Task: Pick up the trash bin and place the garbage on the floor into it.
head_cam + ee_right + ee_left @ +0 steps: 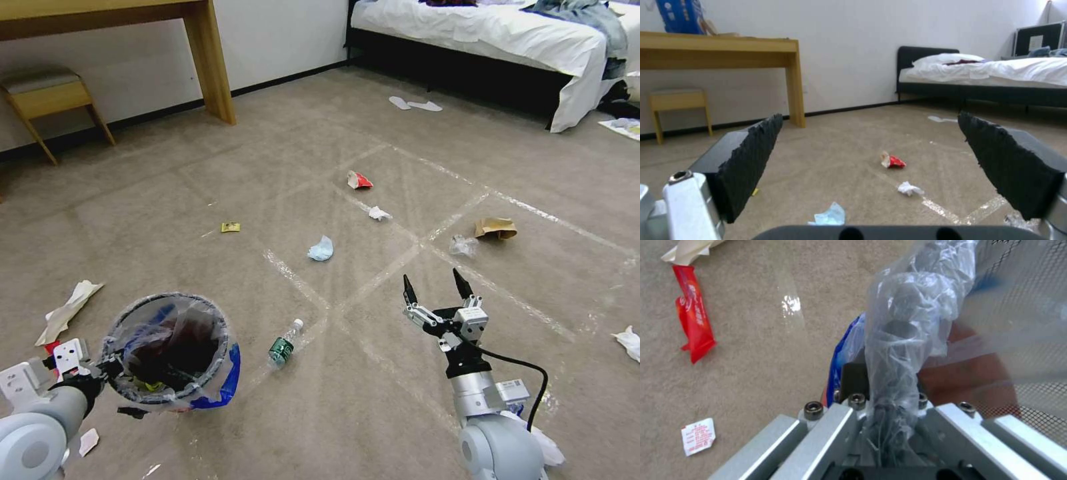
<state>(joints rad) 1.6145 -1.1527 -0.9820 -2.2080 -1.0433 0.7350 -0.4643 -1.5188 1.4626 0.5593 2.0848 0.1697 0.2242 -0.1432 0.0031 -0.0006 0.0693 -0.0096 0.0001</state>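
Head view, crinkled-plastic round trash bin [170,350], pincer-held apparently

Light is even, soft and fairly bright, with only faint shadows under the desk [107,13] and the bed [480,40]. Tape strips [373,273] on the carpet [200,200] glint white, with 1 bright patch at upper centre of the left wrist view. Straight edges bow toward the head view's corners. The bin's plastic liner [907,326] is blurred close up, and the right wrist view is soft throughout.

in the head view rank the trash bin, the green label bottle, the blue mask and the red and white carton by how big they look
1. trash bin, much nearer the camera
2. bottle
3. blue mask and carton look alike; the carton lies farther off, so unranked.
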